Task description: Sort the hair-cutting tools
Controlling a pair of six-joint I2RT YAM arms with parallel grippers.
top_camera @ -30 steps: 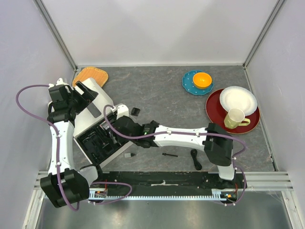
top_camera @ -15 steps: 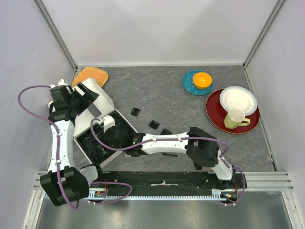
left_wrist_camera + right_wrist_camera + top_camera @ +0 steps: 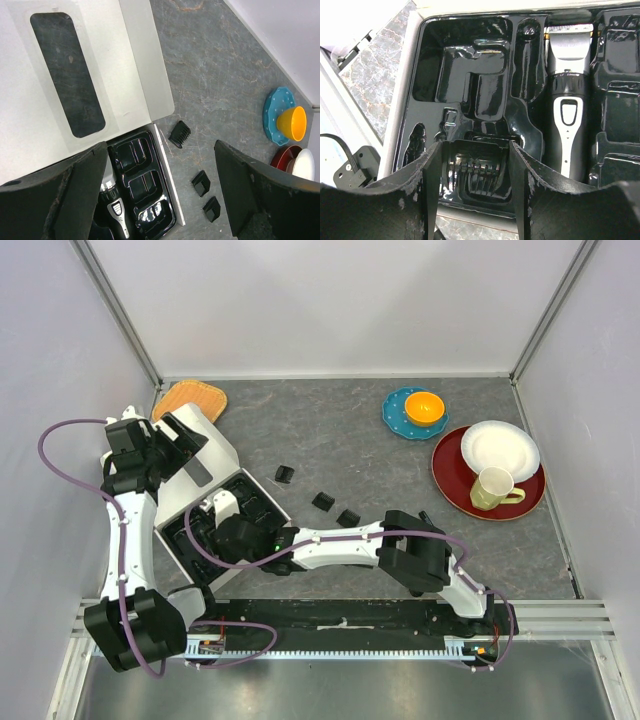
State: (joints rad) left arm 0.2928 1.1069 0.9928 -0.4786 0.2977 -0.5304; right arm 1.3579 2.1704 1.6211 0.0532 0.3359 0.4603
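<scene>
Closest in, on the right wrist camera: the right gripper (image 3: 476,187) has its jaws partly closed, one finger on each side of a ribbed black comb guard (image 3: 476,172). The guard is held above the bottom centre of the black moulded tray (image 3: 470,65). That tray is glossy plastic, all curved pockets and bright reflections. At the right of the frame the clipper (image 3: 568,100) lies lengthwise in its own slot: silver body, black collar, toothed blade at the top edge. From above, none of this grip shows, because the right arm's wrist covers that part of the tray.

Over to the left wrist camera: the left gripper (image 3: 160,165) has its jaws spread wide with nothing between them. Below it lies the flat, matte white lid (image 3: 135,65) with a rounded dark window, and the clipper shows at the lower left. Three loose comb guards (image 3: 180,133) lie on the marbled grey table (image 3: 225,60) just beside the box, small black wedges. The top view strings them along a diagonal through mid-frame.

Far back in the top view, upper right holds a scalloped blue plate (image 3: 400,420) with an orange bowl (image 3: 425,407) on it. Beside it is a red plate (image 3: 450,480) carrying a white plate (image 3: 500,445) and a pale cup (image 3: 492,487). An orange woven mat (image 3: 190,398) peeks out at upper left.
</scene>
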